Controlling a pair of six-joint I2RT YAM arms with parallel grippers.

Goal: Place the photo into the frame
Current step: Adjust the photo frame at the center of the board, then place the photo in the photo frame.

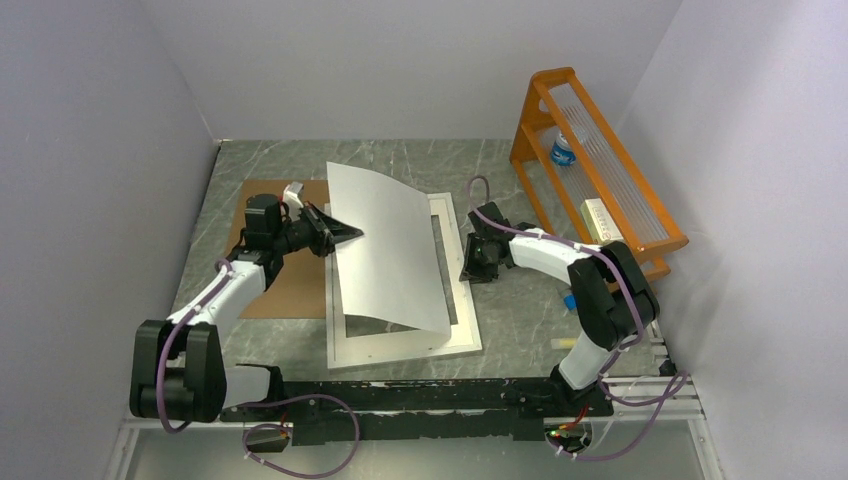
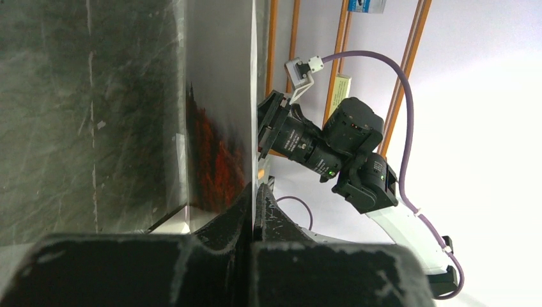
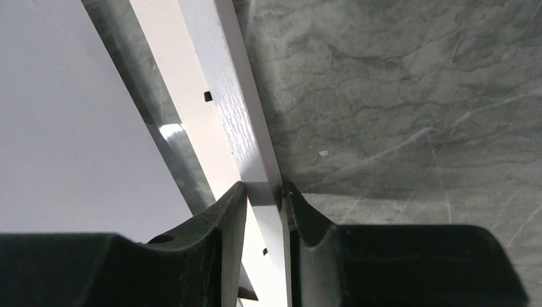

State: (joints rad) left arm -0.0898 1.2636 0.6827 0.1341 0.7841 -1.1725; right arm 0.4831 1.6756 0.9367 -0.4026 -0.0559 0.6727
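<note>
Left end effector (image 1: 345,233): black fingers pressed together on the left edge of the photo (image 1: 385,250). The left wrist view shows no gap between them.

Photo: thin rectangular paper sheet, held clear of the tabletop (image 1: 520,320). It spreads away from the left fingertips toward the right end effector (image 3: 263,190). It bows in a soft curve, far edge high, near corner drooping over the frame (image 3: 236,118). The plain matt white reverse faces up. The printed face, with rust-red trees and a darker band, shows only in the left wrist view.

Right end effector: black fingers set astride the frame's right side rail, one on each side.

Frame: large flat rectangle lying on the tabletop beneath the photo. The rail runs straight out from between the right fingertips. It is narrow, smooth and white with a faint wood grain, and a small dark square hole sits on its inner edge. A glossy strip beside the rail reflects light.

Tabletop: grey marble-pattern surface with pale veins, lying under both end effectors.

Backing board (image 1: 300,290): flat, matt brown rectangle on the tabletop. It lies below and behind the left end effector, just beside the frame's left side.

Rack (image 1: 552,76): orange open-bar stand with clear ribbed shelves. It stands on the outer side of the right end effector, well apart from it.
</note>
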